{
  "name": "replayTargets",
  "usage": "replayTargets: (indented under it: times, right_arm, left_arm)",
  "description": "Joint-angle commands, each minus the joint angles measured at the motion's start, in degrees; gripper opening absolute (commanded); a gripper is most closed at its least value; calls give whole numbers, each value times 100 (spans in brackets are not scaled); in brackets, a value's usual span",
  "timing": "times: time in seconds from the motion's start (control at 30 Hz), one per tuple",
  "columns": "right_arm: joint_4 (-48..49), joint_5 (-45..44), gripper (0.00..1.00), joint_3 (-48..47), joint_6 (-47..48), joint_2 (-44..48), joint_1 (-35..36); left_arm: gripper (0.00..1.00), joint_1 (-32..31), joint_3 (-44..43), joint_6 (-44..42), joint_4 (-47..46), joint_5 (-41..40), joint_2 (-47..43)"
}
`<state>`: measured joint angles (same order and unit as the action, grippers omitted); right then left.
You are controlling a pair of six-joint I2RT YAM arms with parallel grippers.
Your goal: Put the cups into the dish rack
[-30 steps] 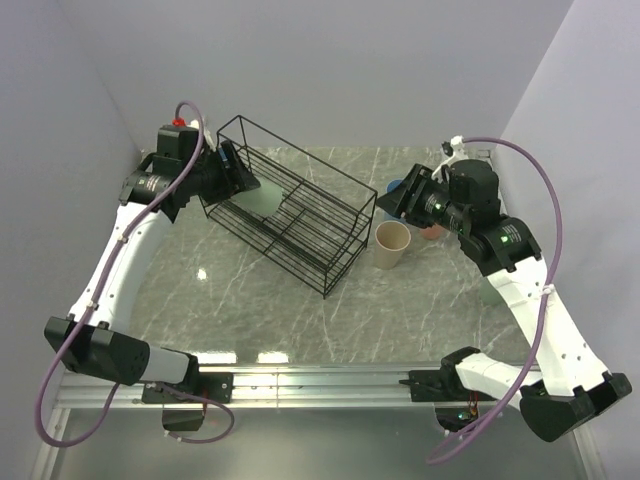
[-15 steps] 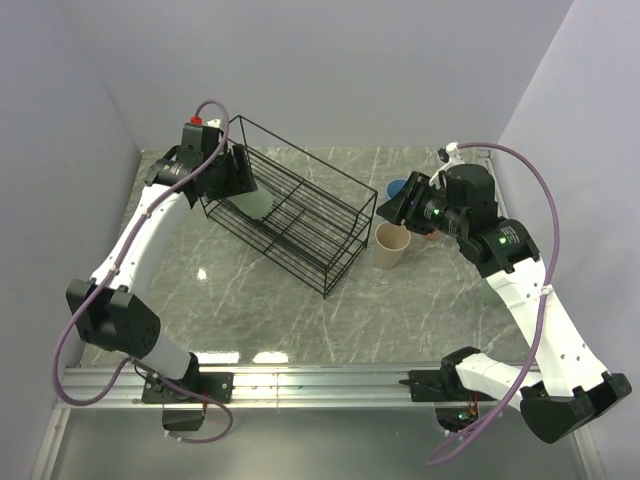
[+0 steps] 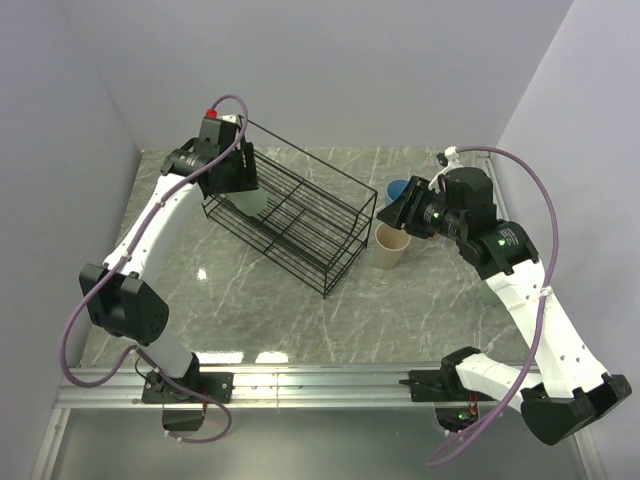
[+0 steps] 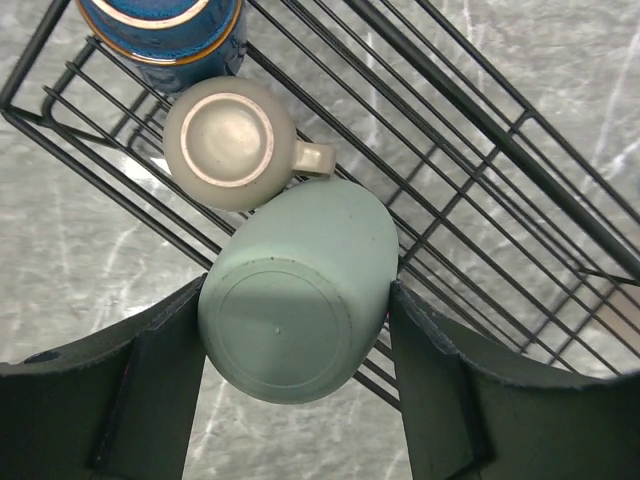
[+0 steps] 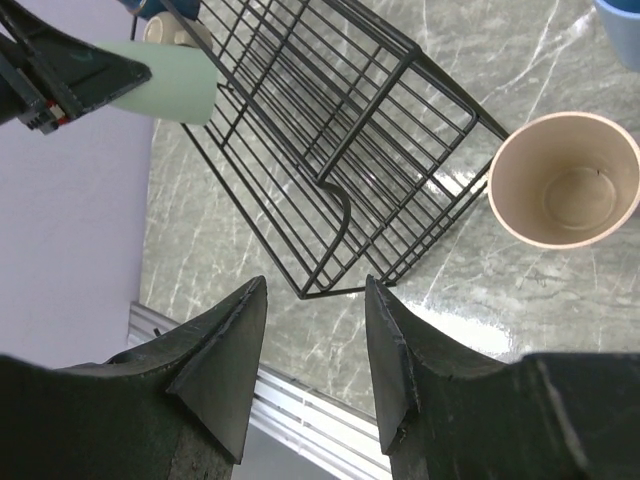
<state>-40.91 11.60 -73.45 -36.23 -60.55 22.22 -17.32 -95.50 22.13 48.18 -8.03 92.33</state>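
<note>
Left pincer [image 4: 296, 335] is over the dish rack [image 4: 470, 102], pinching a pale-green tumbler [image 4: 300, 290] (base toward wrist).

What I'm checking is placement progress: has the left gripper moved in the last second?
Yes. In the top view the left gripper moved lower over the dish rack's end, holding the pale-green cup.

Top cam sits high behind the arm bases, looking down over the whole grey marble-look table [image 3: 300, 310]. Left wrist cam stares straight down, super close, at the long black wire dish rack [image 4: 487, 120] at far left. Right wrist cam hangs farther back on the right, facing left. Both wrist views share that rack and the pale-green matte tumbler [image 4: 295, 290].
</note>
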Motion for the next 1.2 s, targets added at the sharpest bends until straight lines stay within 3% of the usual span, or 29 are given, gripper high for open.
replayTargets:
  times: [0.0, 0.13, 0.2, 0.3, 0.33, 0.43, 0.7, 1.17]
  right_arm:
    - [48, -8, 51, 24, 72, 123, -42]
    - [12, -8, 51, -11, 116, 96, -51]
    - [-14, -8, 51, -20, 133, 79, -51]
    - [-32, -17, 51, -20, 169, 79, -60]
    - [-40, -8, 51, -12, 177, 79, -60]
    - [-23, 9, 51, 15, 186, 105, -60]
    - [12, 36, 51, 85, 177, 123, -68]
    - [-444, -561, 51, -64, 371, 70, -77]
  left_arm:
    - [0, -104, -372, -367, 243, -847, 135]
    - [1, -201, -451, -429, 332, -1173, 311]
    - [6, -236, -504, -438, 393, -1271, 382]
    - [29, -254, -469, -446, 429, -1219, 417]
    - [50, -263, -443, -455, 394, -1166, 382]
    - [76, -298, -373, -368, 376, -1148, 277]
    - [96, -351, -478, -227, 481, -1280, 83]
    - [99, -368, -391, 151, 535, -1272, -383]
